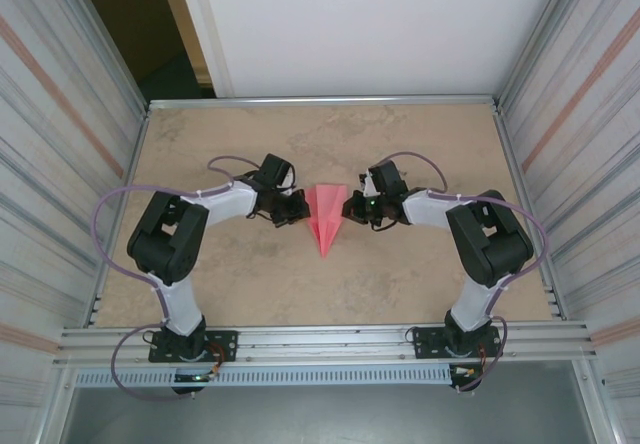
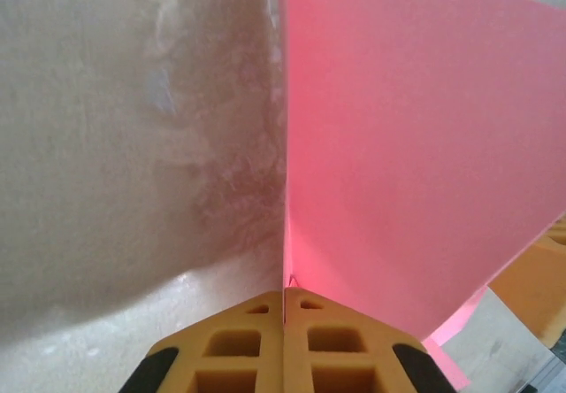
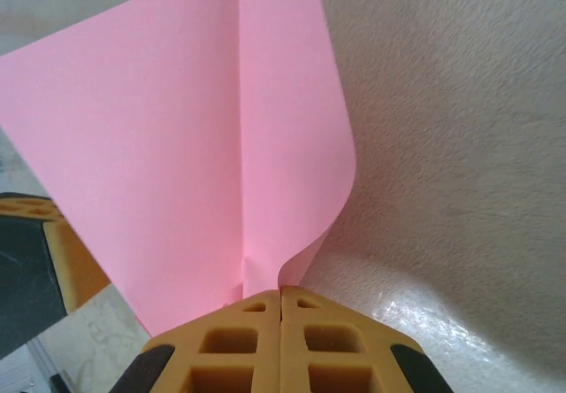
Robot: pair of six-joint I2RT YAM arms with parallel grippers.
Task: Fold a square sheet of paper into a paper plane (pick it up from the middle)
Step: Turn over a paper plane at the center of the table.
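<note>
we see the pink-red paper plane (image 1: 327, 220), a thin folded dart with a centre crease, lying mid-way across the beige marbled table (image 1: 250, 284), its point toward the arm bases. the left gripper (image 1: 298, 207) meets its left edge and the right gripper (image 1: 354, 207) its right edge. in the left wrist view the yellow fingers (image 2: 239, 344) are pressed together, pinching the paper's edge. in the right wrist view the fingers are likewise clamped on the paper, which curls up just beside them.
</note>
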